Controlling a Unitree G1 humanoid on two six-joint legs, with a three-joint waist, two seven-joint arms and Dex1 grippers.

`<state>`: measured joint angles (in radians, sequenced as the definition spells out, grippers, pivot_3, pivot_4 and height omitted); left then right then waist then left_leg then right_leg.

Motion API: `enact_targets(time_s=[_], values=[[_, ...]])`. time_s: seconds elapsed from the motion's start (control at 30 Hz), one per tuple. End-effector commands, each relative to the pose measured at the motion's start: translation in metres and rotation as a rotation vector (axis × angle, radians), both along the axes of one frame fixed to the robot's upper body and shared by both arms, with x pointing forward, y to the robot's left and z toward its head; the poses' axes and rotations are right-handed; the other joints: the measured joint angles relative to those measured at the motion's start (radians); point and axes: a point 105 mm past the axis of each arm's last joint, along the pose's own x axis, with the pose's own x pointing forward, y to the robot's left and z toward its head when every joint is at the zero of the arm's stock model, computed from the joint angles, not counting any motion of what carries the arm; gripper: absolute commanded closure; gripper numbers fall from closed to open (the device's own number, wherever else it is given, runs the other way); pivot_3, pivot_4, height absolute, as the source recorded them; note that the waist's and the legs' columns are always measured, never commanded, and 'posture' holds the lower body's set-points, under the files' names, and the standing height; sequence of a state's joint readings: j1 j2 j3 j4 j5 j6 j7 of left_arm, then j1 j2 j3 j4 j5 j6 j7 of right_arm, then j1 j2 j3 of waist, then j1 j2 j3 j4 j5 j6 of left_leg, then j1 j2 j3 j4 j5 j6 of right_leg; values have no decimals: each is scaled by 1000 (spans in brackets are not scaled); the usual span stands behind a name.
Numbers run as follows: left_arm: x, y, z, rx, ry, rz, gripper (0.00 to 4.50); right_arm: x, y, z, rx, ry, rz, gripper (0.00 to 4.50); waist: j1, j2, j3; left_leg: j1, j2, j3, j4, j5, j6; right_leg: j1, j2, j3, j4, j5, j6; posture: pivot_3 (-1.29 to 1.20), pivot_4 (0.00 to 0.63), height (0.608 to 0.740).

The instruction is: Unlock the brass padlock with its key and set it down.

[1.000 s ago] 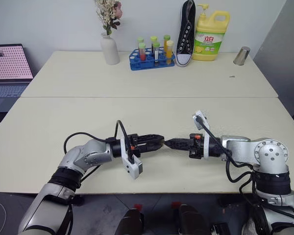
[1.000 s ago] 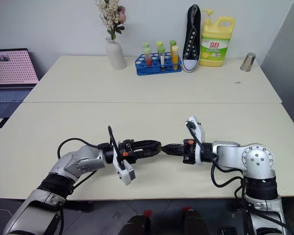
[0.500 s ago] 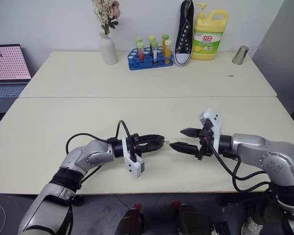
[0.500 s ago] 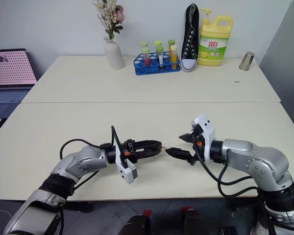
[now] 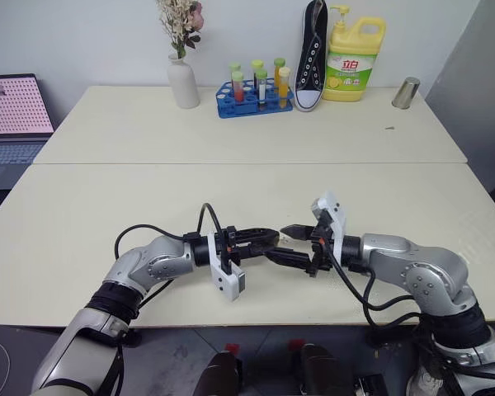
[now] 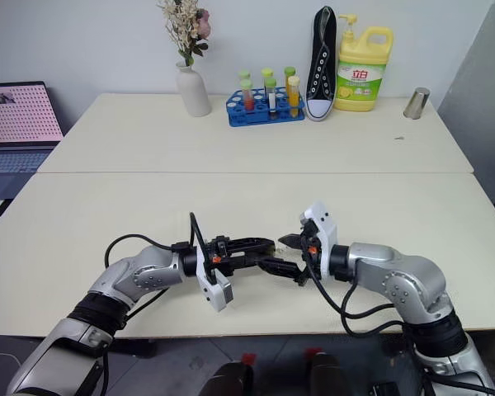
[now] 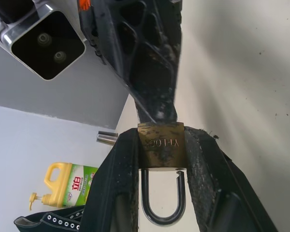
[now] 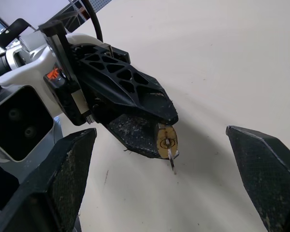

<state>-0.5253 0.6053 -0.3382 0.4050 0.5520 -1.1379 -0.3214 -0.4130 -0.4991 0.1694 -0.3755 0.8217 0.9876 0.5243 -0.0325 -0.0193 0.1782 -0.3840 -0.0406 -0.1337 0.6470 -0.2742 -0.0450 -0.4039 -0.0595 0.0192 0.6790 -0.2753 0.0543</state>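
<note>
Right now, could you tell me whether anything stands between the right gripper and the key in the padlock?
Nothing visible does. The key sticks out of the padlock, which the left gripper holds, and the right gripper faces it, jaws wide open.

Padlock (image 7: pixel 161 150) sides covered by left pincer (image 7: pixel 160 193) fingers. Key (image 8: pixel 170 155): shaft hidden, bow visible only. Right pincer (image 8: pixel 174 188) fingers cut off at frame edges. Laptop (image 5: pixel 12 120) cropped at edge.

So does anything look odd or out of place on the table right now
One thing: a black sneaker stands on end against the back wall, between the test tube rack and the yellow detergent jug. The brass padlock, pinched in the left gripper, has its shackle popped open with the key in it.
</note>
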Motion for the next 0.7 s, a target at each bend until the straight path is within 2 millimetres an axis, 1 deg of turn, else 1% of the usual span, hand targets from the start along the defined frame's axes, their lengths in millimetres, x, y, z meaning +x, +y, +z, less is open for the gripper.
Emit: enact_targets(time_s=[0.03,0.1,0.13,0.17,0.2,0.3,0.5,0.53,0.7], values=[[-1,-2,13,-33,-29,-14,3535,1,3,12,32,-50,21,0,0,0,0,0,0,0,0,0,0,0,0,0,0,0,0,0,150,740],[-1,-2,12,-32,-28,-13,3535,2,3,13,36,-52,21,0,0,0,0,0,0,0,0,0,0,0,0,0,0,0,0,0,150,740],[-1,-2,12,-33,-27,-13,3535,4,4,13,42,-51,17,361,0,0,0,0,0,0,0,0,0,0,0,0,0,0,0,0,150,740],[-1,-2,12,-33,-26,-13,3535,4,4,14,46,-49,15,576,0,0,0,0,0,0,0,0,0,0,0,0,0,0,0,0,150,740],[-2,-2,12,-33,-26,-14,3535,4,4,14,49,-49,14,882,0,0,0,0,0,0,0,0,0,0,0,0,0,0,0,0,150,740],[-2,-2,12,-33,-22,-14,3535,5,4,16,76,-38,9,2035,0,0,0,0,0,0,0,0,0,0,0,0,0,0,0,0,150,740],[-3,-2,12,-34,-16,-13,3535,4,5,16,68,-43,19,4300,0,0,0,0,0,0,0,0,0,0,0,0,0,0,0,0,150,740],[-3,-2,12,-34,-15,-13,3535,4,5,16,68,-43,19,4361,0,0,0,0,0,0,0,0,0,0,0,0,0,0,0,0,150,740],[-3,-1,11,-39,-5,-10,3535,2,6,15,67,-48,33,4360,0,0,0,0,0,0,0,0,0,0,0,0,0,0,0,0,150,740]])
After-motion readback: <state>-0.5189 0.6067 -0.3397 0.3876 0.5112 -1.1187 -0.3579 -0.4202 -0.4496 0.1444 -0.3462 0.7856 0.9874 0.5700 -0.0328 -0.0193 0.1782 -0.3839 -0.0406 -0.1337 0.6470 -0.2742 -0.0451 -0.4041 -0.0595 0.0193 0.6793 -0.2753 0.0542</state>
